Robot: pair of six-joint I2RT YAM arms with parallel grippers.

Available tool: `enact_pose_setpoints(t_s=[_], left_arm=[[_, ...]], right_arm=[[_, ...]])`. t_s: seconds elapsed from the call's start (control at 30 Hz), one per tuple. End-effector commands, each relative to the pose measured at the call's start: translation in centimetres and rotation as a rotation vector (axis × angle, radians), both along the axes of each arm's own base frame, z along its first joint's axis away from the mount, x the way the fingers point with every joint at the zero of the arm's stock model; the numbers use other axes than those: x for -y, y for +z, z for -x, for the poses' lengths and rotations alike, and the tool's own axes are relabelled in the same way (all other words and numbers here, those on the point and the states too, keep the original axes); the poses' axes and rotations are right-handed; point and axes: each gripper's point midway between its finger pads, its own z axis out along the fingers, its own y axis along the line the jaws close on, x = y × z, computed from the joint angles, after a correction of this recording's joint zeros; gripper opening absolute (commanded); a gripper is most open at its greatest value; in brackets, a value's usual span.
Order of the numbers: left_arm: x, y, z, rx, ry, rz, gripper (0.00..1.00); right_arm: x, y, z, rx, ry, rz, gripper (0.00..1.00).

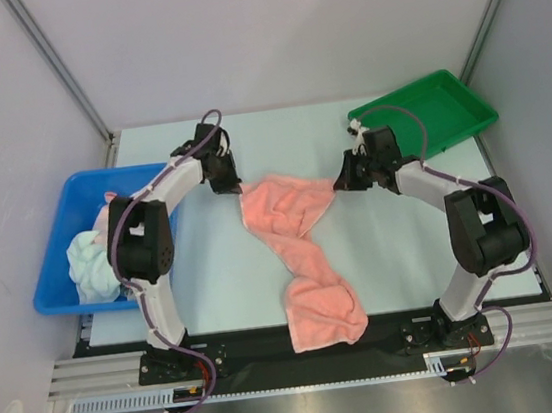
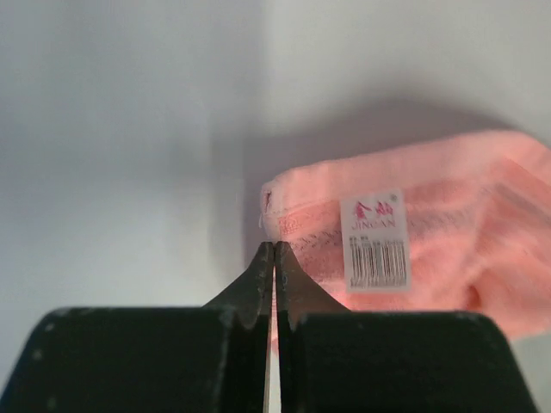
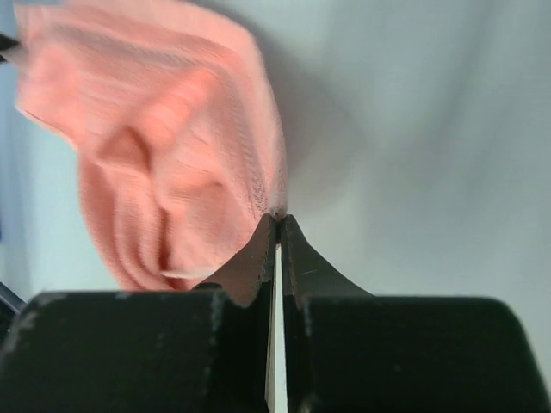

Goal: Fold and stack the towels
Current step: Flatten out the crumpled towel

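One pink towel (image 1: 308, 263) lies across the table (image 1: 411, 240), its near end spread loosely over the near edge, between the two arm bases. From there it runs away as a twisted band and widens into a spread sheet at mid-table. That far part is stretched between both grippers. The left gripper (image 1: 234, 186) is closed on the sheet's left corner. Its wrist view shows the tips pressed together on the hem, just beside a white label (image 2: 374, 241) (printed, with a barcode). The right gripper (image 1: 338, 185) is likewise pinched tight on the sheet's right corner, with the cloth bunched in folds left of its tips in its wrist view. To the left, at the table's side, a blue bin (image 1: 56, 286) holds a crumpled mint towel (image 1: 87, 268) and a bit of pink cloth (image 1: 107, 212) behind it. Farthest off, at the right far corner, a green tray (image 1: 426, 112) sits askew.
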Motion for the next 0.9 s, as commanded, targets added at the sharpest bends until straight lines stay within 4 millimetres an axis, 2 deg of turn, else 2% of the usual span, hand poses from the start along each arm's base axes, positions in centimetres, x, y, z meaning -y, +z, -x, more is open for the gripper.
enact_pose_setpoints(t_s=[0.0, 0.03, 0.1, 0.13, 0.17, 0.23, 0.27, 0.3, 0.37, 0.4, 0.47, 0.5, 0.53, 0.57, 0.6, 0.63, 0.7, 0.8, 0.87], left_arm=[[2.4, 12.8, -1.3, 0.236, -0.089, 0.158, 0.00], [2.3, 15.6, -0.9, 0.289, -0.092, 0.168, 0.00], [1.7, 21.0, -0.2, 0.401, -0.093, 0.176, 0.00], [1.6, 21.4, -0.3, 0.408, -0.091, 0.173, 0.00], [1.3, 25.2, 0.8, 0.494, -0.094, 0.190, 0.00], [1.2, 28.7, 2.3, 0.576, -0.116, 0.223, 0.00], [1.0, 31.5, 3.8, 0.645, -0.125, 0.248, 0.00], [0.9, 33.0, 4.8, 0.681, -0.135, 0.263, 0.00], [1.0, 35.2, 6.9, 0.729, -0.171, 0.300, 0.00], [0.6, 37.4, 9.1, 0.789, -0.186, 0.315, 0.00], [0.5, 39.2, 11.8, 0.840, -0.229, 0.347, 0.00], [-0.1, 41.3, 14.1, 0.906, -0.246, 0.360, 0.00], [-0.4, 42.4, 15.7, 0.943, -0.258, 0.373, 0.00], [-0.2, 43.2, 17.1, 0.979, -0.289, 0.396, 0.00], [-0.7, 45.4, 20.1, 1.057, -0.308, 0.429, 0.00], [-0.9, 46.2, 21.4, 1.094, -0.320, 0.450, 0.00], [-0.6, 48.1, 24.3, 1.155, -0.369, 0.523, 0.01], [-0.6, 49.8, 27.4, 1.172, -0.404, 0.590, 0.00], [-0.5, 50.8, 28.4, 1.180, -0.423, 0.613, 0.00]], right_arm=[[0.4, 10.2, -3.0, 0.231, -0.035, 0.010, 0.00], [0.5, 11.9, -3.1, 0.264, -0.043, 0.012, 0.00], [1.2, 17.5, -3.0, 0.374, -0.070, 0.015, 0.00], [1.4, 19.3, -2.8, 0.408, -0.077, 0.016, 0.00], [1.9, 21.9, -1.7, 0.450, -0.091, 0.017, 0.00], [2.3, 26.4, -0.7, 0.546, -0.099, 0.005, 0.00], [2.0, 27.9, 0.3, 0.573, -0.086, -0.001, 0.00], [2.2, 30.6, 2.0, 0.638, -0.080, -0.021, 0.00], [2.0, 33.1, 4.1, 0.696, -0.052, -0.034, 0.00], [1.5, 35.5, 6.9, 0.763, -0.017, -0.061, 0.00], [1.6, 37.4, 9.7, 0.831, 0.003, -0.061, 0.00], [1.0, 38.3, 11.5, 0.859, 0.034, -0.087, 0.00], [2.0, 40.4, 14.0, 0.925, 0.028, -0.122, 0.00], [2.5, 41.1, 15.1, 0.950, 0.019, -0.145, 0.00], [2.8, 41.8, 16.2, 0.973, 0.018, -0.173, 0.00], [4.0, 43.5, 18.5, 1.033, 0.009, -0.215, 0.00], [4.4, 45.0, 21.0, 1.073, 0.029, -0.295, 0.00], [5.0, 48.0, 24.9, 1.149, 0.081, -0.403, 0.00], [5.0, 49.0, 25.8, 1.153, 0.096, -0.448, 0.00]])
